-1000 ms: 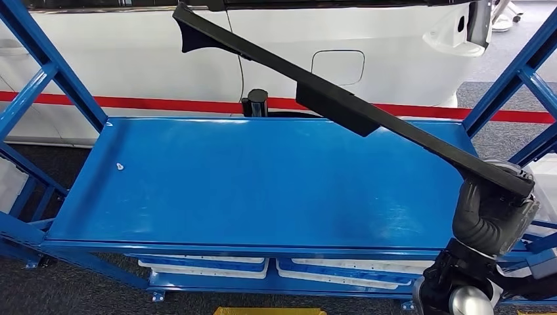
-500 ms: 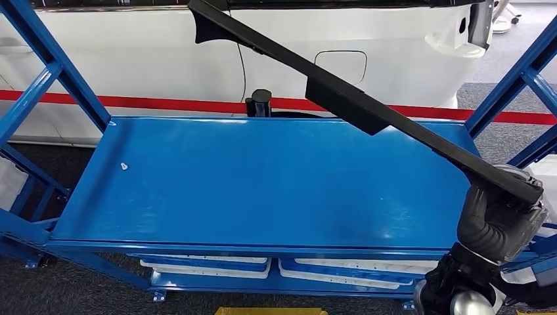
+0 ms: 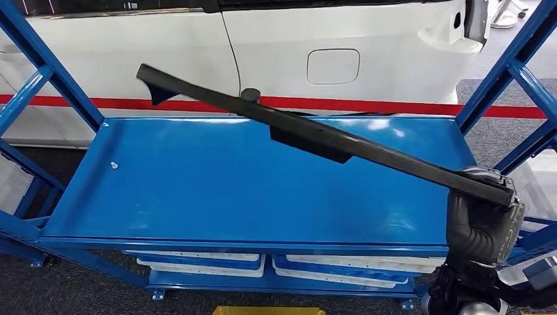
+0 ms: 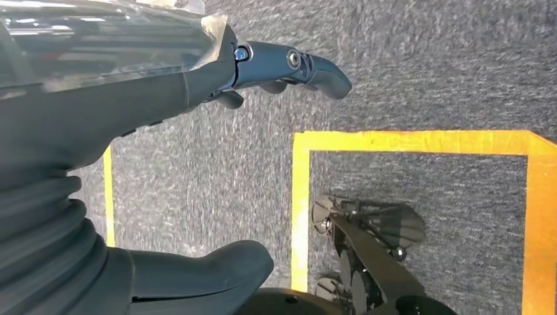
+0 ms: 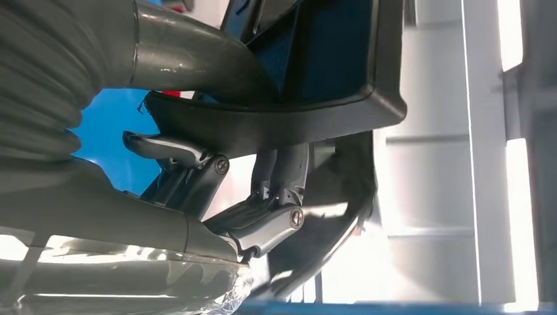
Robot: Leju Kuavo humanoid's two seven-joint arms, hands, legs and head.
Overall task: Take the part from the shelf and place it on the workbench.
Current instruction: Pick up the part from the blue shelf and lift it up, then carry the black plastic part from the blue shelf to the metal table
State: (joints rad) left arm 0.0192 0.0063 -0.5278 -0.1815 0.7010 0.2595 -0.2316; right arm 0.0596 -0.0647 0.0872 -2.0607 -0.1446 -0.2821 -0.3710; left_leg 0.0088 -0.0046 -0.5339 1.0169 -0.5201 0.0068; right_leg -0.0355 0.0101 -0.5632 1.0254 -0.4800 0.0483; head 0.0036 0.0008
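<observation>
The part is a long, thin black trim strip (image 3: 315, 134) slanting across the blue shelf (image 3: 197, 190) from upper left to lower right, held clear above the shelf surface. My right hand (image 3: 485, 209) grips its near end at the shelf's front right corner. The right wrist view shows the thumb and fingers (image 5: 263, 220) wrapped around the black part (image 5: 315, 111). My left hand (image 4: 276, 65) hangs over grey carpet, fingers apart and holding nothing.
Blue uprights and braces (image 3: 39, 72) frame the shelf on both sides. A white car body (image 3: 328, 46) with a red stripe stands behind. White trays (image 3: 203, 266) lie on the lower level. A yellow floor line (image 4: 302, 197) marks the carpet.
The part's far end has swung down and to the left, so the strip now lies flatter over the shelf. My right hand holds the same end and has shifted slightly lower.
</observation>
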